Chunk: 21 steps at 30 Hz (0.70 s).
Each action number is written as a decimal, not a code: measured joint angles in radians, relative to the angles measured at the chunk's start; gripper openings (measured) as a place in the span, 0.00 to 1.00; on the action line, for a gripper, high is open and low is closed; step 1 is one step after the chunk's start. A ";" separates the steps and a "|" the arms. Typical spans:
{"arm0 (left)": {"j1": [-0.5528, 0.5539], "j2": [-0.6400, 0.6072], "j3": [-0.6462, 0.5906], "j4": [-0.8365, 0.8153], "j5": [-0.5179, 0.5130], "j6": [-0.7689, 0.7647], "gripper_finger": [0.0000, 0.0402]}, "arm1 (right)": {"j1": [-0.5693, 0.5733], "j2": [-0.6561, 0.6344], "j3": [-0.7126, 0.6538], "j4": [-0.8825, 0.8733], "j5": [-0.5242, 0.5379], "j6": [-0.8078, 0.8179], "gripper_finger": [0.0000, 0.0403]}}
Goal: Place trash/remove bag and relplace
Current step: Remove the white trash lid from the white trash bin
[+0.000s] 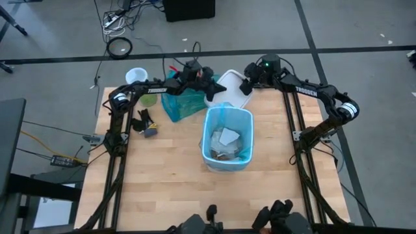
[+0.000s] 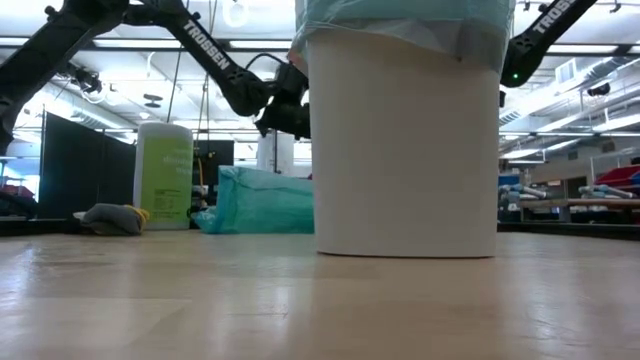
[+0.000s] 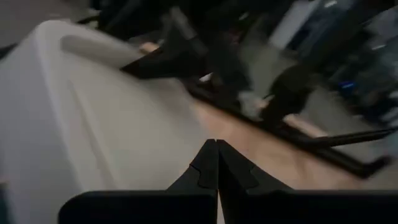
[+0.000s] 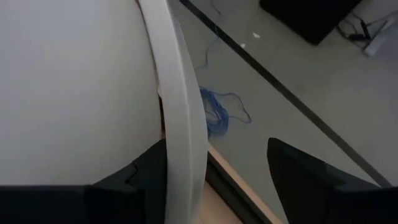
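While you look down from above, the bin [image 1: 227, 139], lined with the sky-blue bag [image 1: 214, 117], holds the trash [image 1: 227, 138] mid-table, likely ready for bag removal. Your left wrist view shows the left gripper [image 3: 216, 163] pinched shut, empty, above the white tray [image 3: 74, 112]. Your right wrist view shows the right gripper [image 4: 217, 163] spread wide astride that tray's rim.

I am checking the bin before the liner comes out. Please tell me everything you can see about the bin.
The bin is a white, plastic-looking tub with rounded corners. It stands upright on the wooden table, near the middle. A thin, light blue bag lines it, and the bag's edge folds over the rim. Inside lies trash: white paper and brownish scraps. The white tray lies just behind it; whether they touch is unclear. Neither gripper touches the bin.
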 joint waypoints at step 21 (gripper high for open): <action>-0.100 -0.001 0.000 -0.411 -0.444 0.257 0.00 | 0.025 0.000 0.000 0.003 -0.190 0.054 0.58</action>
